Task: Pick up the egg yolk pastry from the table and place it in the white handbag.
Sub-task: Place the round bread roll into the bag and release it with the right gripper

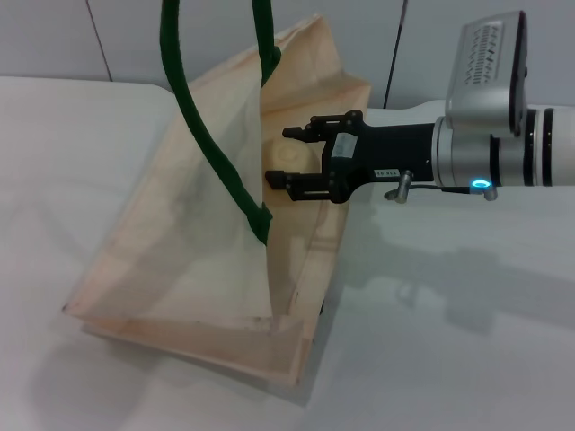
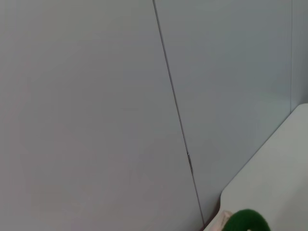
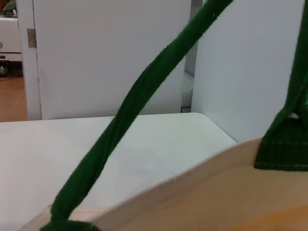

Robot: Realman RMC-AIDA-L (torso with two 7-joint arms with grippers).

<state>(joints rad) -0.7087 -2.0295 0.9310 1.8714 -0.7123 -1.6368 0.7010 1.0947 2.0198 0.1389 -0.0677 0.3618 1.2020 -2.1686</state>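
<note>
The white handbag (image 1: 198, 251) leans on the table with its mouth turned toward the right, and its dark green handles (image 1: 208, 135) are pulled up out of the head view. My right gripper (image 1: 284, 158) reaches into the bag's mouth from the right. It is part open around the egg yolk pastry (image 1: 291, 160), a small pale ball between its black fingers. In the right wrist view I see the bag's rim (image 3: 216, 192) and a green handle (image 3: 139, 101). A tip of green handle (image 2: 246, 220) shows in the left wrist view. My left gripper is out of view.
The white table (image 1: 449, 341) spreads around the bag, with open surface on the right under my right arm and on the far left. Grey wall panels (image 1: 225, 36) stand behind the table's back edge.
</note>
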